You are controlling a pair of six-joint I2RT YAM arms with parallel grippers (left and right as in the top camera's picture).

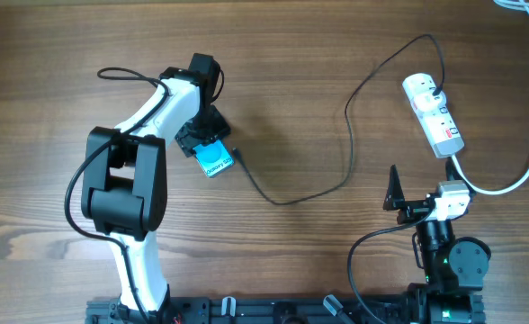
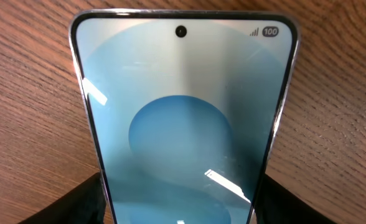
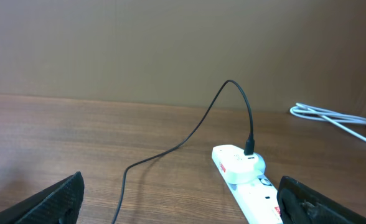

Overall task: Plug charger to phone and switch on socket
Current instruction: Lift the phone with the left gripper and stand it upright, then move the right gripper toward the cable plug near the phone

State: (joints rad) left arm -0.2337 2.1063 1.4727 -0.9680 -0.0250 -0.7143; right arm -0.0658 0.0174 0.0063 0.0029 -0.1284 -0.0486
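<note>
The phone (image 1: 216, 164) with a teal-and-white screen lies left of centre. My left gripper (image 1: 203, 144) is closing on its two long edges; in the left wrist view the phone (image 2: 183, 106) fills the frame between the fingers (image 2: 180, 202). The charger's black cable (image 1: 345, 153) loops across the table. Its connector (image 1: 236, 155) lies on the wood just right of the phone. Its other end sits in a white adapter (image 3: 239, 163) on the white socket (image 1: 433, 115). My right gripper (image 1: 398, 200) is open and empty, below and left of the socket (image 3: 258, 196).
The socket's thick white cord (image 1: 516, 184) curves along the right edge of the table and shows in the right wrist view (image 3: 332, 115). The left arm's own black cable (image 1: 125, 75) arches at the back left. The table top is brown wood.
</note>
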